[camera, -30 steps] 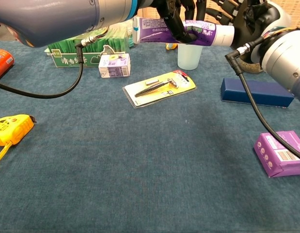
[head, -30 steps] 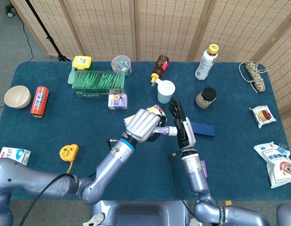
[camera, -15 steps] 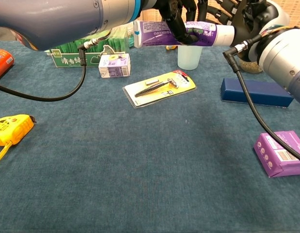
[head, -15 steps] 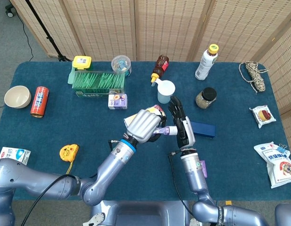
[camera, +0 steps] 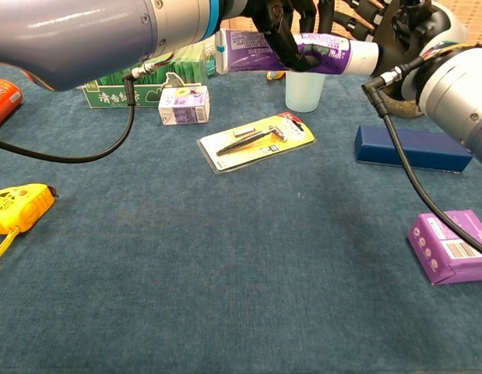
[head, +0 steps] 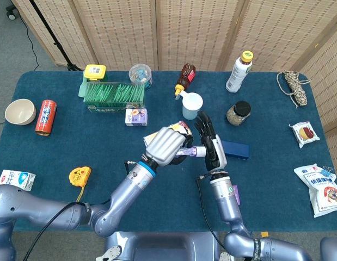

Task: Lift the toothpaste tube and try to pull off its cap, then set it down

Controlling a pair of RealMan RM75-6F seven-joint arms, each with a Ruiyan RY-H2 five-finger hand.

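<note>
A purple and white toothpaste tube (camera: 264,53) lies level in the air above the table's middle, its white cap (camera: 364,56) pointing to the right. My left hand (camera: 281,22) grips the tube's body from above; in the head view this left hand (head: 165,145) hides most of the tube (head: 191,153). My right hand (head: 211,145) stands at the cap end with its fingers spread. In the chest view the cap shows uncovered, and only its tip meets the right hand (camera: 402,27).
Under the tube lie a yellow blister pack (camera: 256,140) and a clear cup (camera: 304,90). A blue box (camera: 412,148) and a purple box (camera: 451,245) sit to the right. A small carton (camera: 184,105), a green box (camera: 120,87) and a yellow tape measure (camera: 19,209) are to the left.
The tube has shifted only slightly in the left hand's grip. The right hand stays at the cap end with no visible change of its fingers.
</note>
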